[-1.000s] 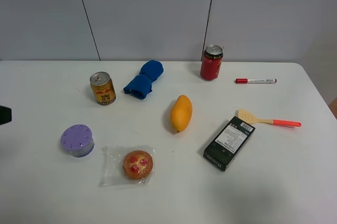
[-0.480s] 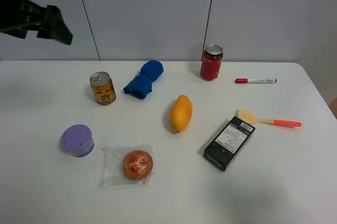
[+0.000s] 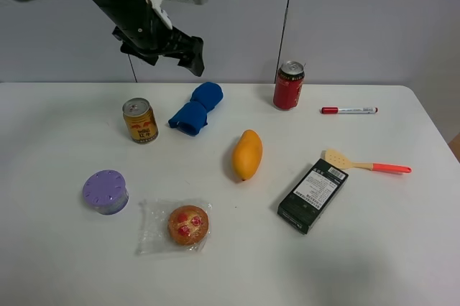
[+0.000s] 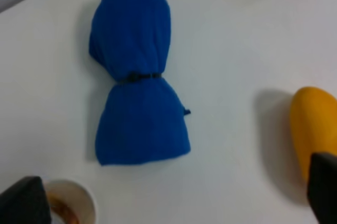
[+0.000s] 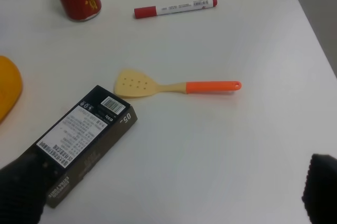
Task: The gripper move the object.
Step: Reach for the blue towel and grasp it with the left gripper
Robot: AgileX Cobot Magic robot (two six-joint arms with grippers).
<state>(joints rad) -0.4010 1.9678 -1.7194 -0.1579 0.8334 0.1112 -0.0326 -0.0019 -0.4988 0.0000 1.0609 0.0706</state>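
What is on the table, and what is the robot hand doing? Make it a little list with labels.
Thing to move: blue cloth bundle, lying on the table
Left gripper: open, up in the air, not touching it
Right gripper: open, holding nothing
Near the bundle: gold can, mango
Also there: red can, marker, spatula, black box, purple tub, wrapped bun

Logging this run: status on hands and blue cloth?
Left hand open, above blue cloth bundle. Right hand open, empty. Bundle on table, untouched; gold can close by.
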